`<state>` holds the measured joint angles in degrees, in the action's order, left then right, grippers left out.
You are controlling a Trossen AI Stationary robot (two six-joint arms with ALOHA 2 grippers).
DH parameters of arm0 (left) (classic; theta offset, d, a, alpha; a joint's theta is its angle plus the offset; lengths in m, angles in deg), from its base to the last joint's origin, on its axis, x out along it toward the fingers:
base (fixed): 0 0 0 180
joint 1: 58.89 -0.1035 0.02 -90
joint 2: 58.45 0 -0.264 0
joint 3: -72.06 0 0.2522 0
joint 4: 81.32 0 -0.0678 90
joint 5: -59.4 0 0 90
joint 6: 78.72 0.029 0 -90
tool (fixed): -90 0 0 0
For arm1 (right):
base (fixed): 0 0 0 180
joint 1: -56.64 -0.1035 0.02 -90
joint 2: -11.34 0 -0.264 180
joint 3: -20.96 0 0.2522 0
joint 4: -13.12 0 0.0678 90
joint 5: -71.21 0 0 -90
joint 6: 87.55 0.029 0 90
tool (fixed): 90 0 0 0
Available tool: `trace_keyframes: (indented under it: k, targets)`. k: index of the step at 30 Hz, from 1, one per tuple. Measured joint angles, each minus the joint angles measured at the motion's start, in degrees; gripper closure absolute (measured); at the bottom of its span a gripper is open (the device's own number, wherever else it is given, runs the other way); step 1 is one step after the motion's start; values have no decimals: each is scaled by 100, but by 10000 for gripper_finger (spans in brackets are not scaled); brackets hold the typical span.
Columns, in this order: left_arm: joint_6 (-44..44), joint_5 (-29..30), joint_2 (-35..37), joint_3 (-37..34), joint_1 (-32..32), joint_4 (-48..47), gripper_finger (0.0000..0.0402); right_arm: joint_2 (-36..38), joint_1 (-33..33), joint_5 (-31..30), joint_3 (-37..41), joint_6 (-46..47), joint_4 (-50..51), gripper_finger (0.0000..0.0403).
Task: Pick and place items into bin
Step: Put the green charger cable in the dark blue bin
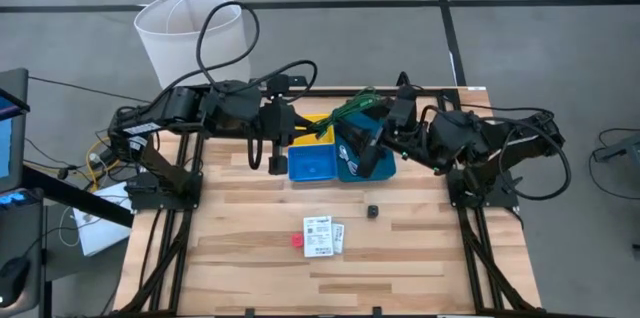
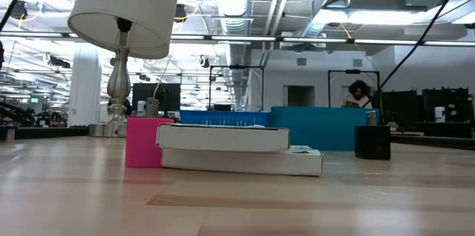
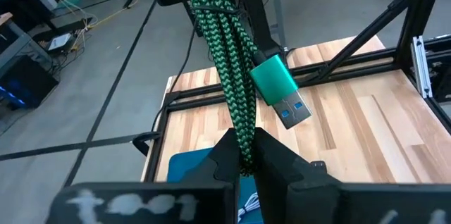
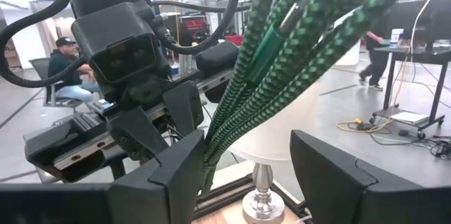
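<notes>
Jaws, left: left gripper pinched closed on the green braided cable, its teal USB plug hanging free beside the bundle.
Jaws, right: right gripper spread apart, with the same cable bundle rising between its fingers; no contact visible.
Cable position: held up over the far middle of the tabletop, above the trays, between the two arms.
Bins: yellow tray, blue tray and teal tray sit together.
Other items: white cards stacked near the front middle, pink piece just beside them, small black cube apart towards the right.
Background: white lampshade beyond the far edge.
</notes>
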<state>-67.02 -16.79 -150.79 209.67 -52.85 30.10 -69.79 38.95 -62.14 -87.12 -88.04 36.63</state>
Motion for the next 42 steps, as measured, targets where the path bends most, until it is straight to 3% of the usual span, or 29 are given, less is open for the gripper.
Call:
trace_keyframes:
  k: [5, 10, 12, 22, 27, 34, 39, 42]
  targets:
    - [-48, 40, -3, 0, -4, 42, 399, 2, 21, 16, 0, 2, -42, 235]
    - [-138, 61, -42, 0, -4, 48, 392, 2, 21, 114, 0, -6, -22, 360]
    - [-163, 58, -51, 0, -4, 35, 392, 2, 19, 244, 0, -102, -41, 387]
    - [-235, 10, -66, 0, 19, 22, 381, 2, 19, 295, 0, -167, -78, 399]
    - [-428, -283, -66, 8, 103, -194, 371, 26, 18, 246, 11, -313, -47, 400]
    - [-681, -685, -70, -11, 342, -930, 360, 211, 152, -118, -230, -595, -8, 401]
    - [-950, -530, -35, 2, 374, -1629, 359, 209, 132, -144, -338, -807, 252, 402]
    - [-1176, -386, -42, 0, 420, -2016, 359, 264, 132, -458, -412, -1050, 395, 402]
